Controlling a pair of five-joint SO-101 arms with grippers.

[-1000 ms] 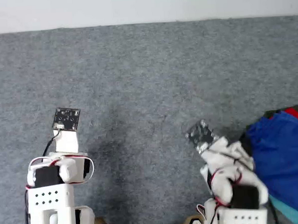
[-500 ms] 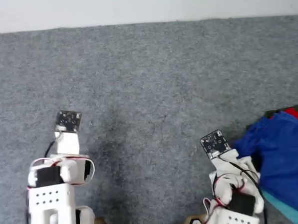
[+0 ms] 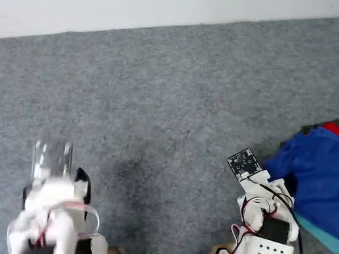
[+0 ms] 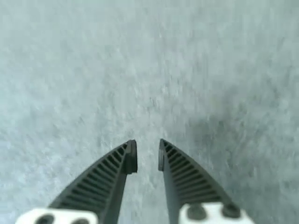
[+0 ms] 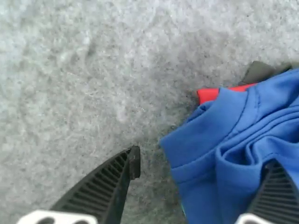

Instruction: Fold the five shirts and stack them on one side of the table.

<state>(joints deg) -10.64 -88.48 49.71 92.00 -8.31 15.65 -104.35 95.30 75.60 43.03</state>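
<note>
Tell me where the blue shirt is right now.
The blue shirt lies crumpled at the table's right edge in the high view, beside the open right claw, with a red shirt peeking out from under it.

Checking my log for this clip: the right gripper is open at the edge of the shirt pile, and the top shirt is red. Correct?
Not quite. The right gripper is open at the pile's edge, but the top one is the blue shirt; the red shirt only peeks out from under it, as the right wrist view shows.
</note>
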